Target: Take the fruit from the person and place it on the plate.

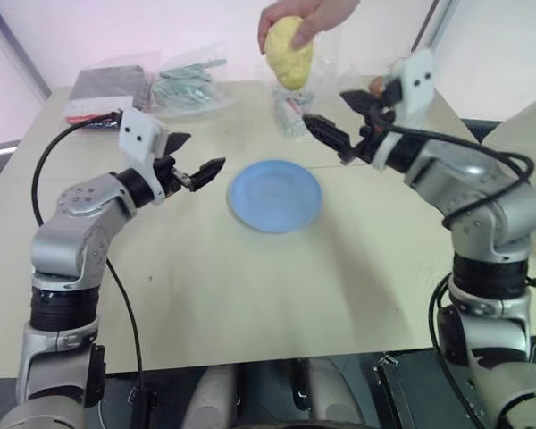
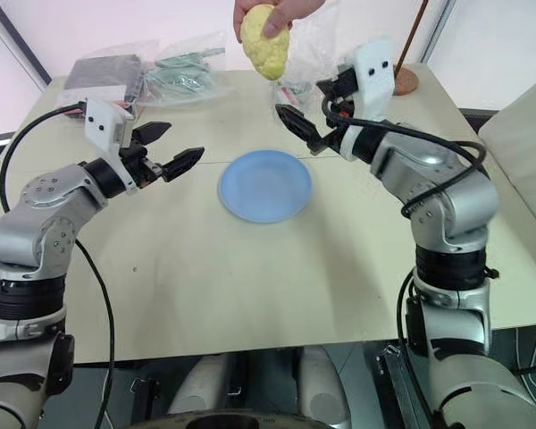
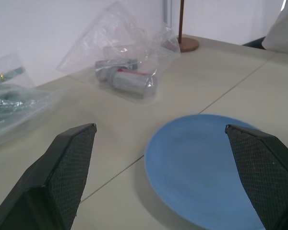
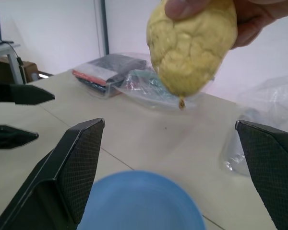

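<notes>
Left eye view, clear bags [image 1: 297,114] behind plate [image 1: 275,196], fruit [image 1: 289,52] above.

Both eye views look forward and down from head height over the tabletop [image 1: 250,304], taking in both arms and the plate [image 1: 275,196] at mid-distance; they share nearly the whole scene, slightly offset sideways. The left wrist view sits well above the tabletop, facing across the plate toward clear bags [image 3: 129,72]. The right wrist view looks level over the plate's edge, close to the fruit [image 4: 192,45] held in the person's hand [image 4: 245,19], with the left end effector [image 4: 14,115] at its margin.
</notes>
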Controlling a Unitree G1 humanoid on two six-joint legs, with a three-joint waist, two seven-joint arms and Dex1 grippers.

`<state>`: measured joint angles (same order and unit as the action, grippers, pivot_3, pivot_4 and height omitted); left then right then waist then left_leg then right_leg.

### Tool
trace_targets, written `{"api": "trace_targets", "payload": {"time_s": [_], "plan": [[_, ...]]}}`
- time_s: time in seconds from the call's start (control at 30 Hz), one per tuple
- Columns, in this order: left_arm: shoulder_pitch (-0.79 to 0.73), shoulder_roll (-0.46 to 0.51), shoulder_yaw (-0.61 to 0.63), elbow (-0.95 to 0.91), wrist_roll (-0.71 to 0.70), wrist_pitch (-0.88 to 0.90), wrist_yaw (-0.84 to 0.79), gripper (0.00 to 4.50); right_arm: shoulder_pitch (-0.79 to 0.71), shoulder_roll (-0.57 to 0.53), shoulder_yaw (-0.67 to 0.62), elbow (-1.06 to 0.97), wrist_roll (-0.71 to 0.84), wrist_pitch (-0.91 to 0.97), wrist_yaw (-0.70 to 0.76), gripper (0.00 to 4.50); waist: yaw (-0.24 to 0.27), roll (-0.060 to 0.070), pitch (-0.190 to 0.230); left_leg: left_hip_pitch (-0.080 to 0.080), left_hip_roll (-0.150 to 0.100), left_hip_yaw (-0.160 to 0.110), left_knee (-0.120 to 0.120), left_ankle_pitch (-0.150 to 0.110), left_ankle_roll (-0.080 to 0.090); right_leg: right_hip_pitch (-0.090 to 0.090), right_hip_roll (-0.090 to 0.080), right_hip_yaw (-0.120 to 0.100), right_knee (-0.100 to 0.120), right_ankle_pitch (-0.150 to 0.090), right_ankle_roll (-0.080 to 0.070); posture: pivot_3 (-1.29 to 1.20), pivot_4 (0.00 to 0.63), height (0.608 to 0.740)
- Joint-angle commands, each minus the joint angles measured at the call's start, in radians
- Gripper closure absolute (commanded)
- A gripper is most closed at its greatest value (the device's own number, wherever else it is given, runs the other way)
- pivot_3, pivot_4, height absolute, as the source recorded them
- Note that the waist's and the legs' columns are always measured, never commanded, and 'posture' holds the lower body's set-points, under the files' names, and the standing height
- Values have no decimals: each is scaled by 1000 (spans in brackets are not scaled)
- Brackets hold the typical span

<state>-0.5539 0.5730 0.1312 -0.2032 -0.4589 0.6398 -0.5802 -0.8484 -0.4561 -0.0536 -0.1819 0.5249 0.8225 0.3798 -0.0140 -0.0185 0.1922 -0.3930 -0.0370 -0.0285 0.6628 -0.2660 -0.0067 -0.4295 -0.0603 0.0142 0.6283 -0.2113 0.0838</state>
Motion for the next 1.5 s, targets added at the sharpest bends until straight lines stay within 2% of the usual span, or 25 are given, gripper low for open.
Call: {"api": "trace_targets", "payload": {"time_s": [0.03,0.53,1.03,1.13,1.23,1.5], "plan": [[-13,3,15,-32,2,-23,5,0,-68,29,6,67,-48,-66,-7,44,1,0,0,0,0,0,0,0,0,0,0,0,0,0,0,0,150,740],[13,14,29,-63,1,-16,21,0,-224,142,34,337,-175,-220,10,44,-3,1,0,0,0,0,-1,0,0,-1,0,0,0,0,0,0,150,740],[3,6,22,-48,18,-25,29,0,-293,211,26,459,-227,-301,0,44,-4,1,1,0,0,0,-2,0,0,-2,-1,0,0,0,0,0,150,740],[4,7,23,-50,19,-24,30,0,-295,216,24,463,-230,-306,1,866,-4,1,1,0,0,0,-2,0,0,-2,-1,0,0,0,0,0,150,740],[6,7,24,-54,19,-23,31,0,-295,218,23,462,-232,-310,2,2238,-5,1,1,0,0,0,-3,0,0,-2,-1,0,0,0,0,0,150,740],[13,8,25,-65,14,-18,35,0,-290,216,21,447,-235,-300,2,2325,-5,1,1,0,0,0,-5,0,0,-3,-1,0,-1,0,0,0,150,740]]}}
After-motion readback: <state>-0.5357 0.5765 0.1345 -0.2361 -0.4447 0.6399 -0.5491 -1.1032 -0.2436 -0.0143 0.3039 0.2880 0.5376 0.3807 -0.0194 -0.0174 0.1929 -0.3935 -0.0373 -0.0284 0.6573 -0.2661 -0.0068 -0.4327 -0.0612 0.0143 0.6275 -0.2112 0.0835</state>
